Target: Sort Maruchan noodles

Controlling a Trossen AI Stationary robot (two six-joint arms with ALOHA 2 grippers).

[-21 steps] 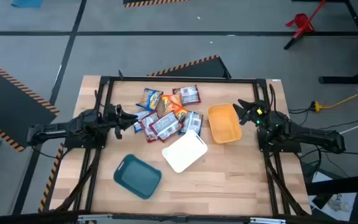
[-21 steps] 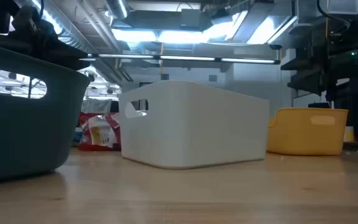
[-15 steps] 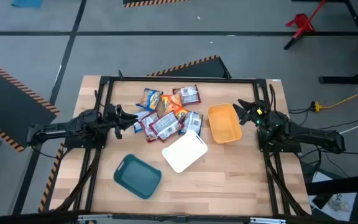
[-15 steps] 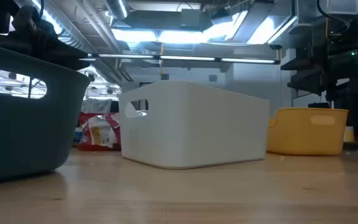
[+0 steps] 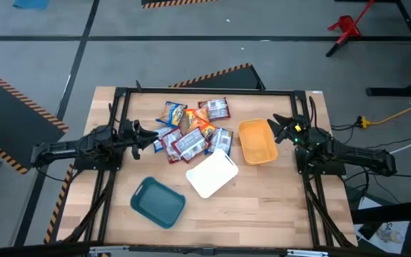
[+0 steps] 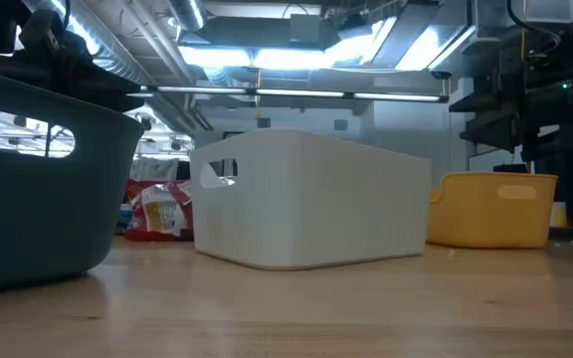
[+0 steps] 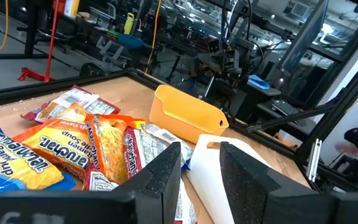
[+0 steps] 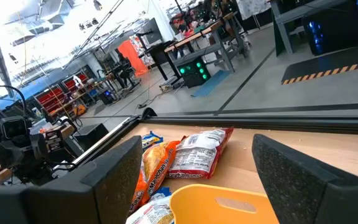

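High view: we judge the Maruchan noodles light, slick, brittle, best pinched at an edge; left gripper narrowly parted, right gripper wide, both empty.

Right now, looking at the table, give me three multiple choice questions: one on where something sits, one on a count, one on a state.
1. Where does the orange bin sit?
A. Beside the right gripper
B. Beside the left gripper
C. Inside the teal bin

2. How many bins are on the table?
A. One
B. Three
C. Five

3. What is the state of the right gripper's fingers?
A. Closed on a packet
B. Closed on the bin's rim
C. Open and empty

Answers:
1. A, the high view shows it next to that gripper.
2. B, teal bin, white bin and orange.
3. C, the right wrist view shows them wide apart with nothing between.
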